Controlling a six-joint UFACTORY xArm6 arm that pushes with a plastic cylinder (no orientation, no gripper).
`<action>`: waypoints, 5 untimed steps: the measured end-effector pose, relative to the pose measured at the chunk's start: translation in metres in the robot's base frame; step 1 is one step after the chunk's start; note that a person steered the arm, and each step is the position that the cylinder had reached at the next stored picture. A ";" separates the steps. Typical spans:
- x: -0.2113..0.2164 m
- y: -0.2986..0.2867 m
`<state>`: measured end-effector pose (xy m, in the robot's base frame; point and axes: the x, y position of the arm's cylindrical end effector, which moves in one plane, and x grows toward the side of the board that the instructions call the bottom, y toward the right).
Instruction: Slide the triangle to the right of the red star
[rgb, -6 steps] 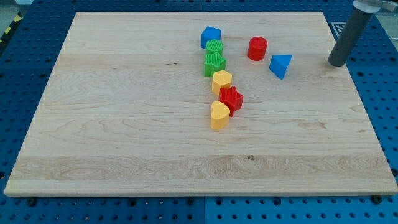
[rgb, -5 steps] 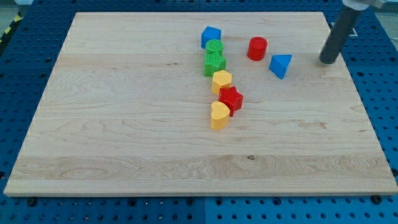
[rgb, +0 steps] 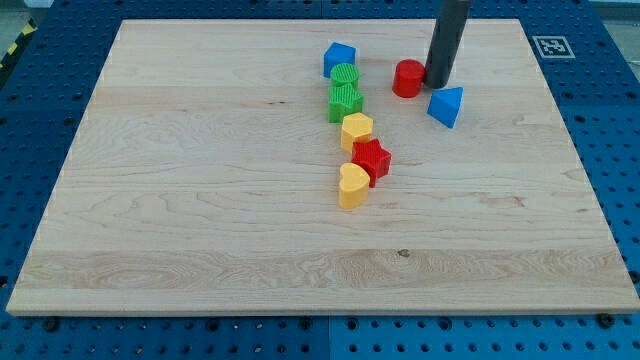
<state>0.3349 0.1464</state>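
The blue triangle (rgb: 446, 105) lies on the wooden board (rgb: 200, 200) toward the view's upper right. The red star (rgb: 371, 159) sits near the board's middle, left of and below the triangle. My tip (rgb: 437, 82) stands just behind the triangle, touching or nearly touching it, and right beside the red cylinder (rgb: 407, 78) on its right.
A column of blocks runs down the middle: a blue block (rgb: 339, 58), a green cylinder (rgb: 344, 76), a green star (rgb: 345, 101), a yellow hexagon (rgb: 356, 130), then the red star and a yellow heart (rgb: 352, 185).
My tip has moved left from the board's right edge to just behind the blue triangle. The triangle has shifted slightly left and down. The red cylinder looks nudged a little left.
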 end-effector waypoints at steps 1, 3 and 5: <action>0.037 0.006; 0.083 0.055; 0.096 0.068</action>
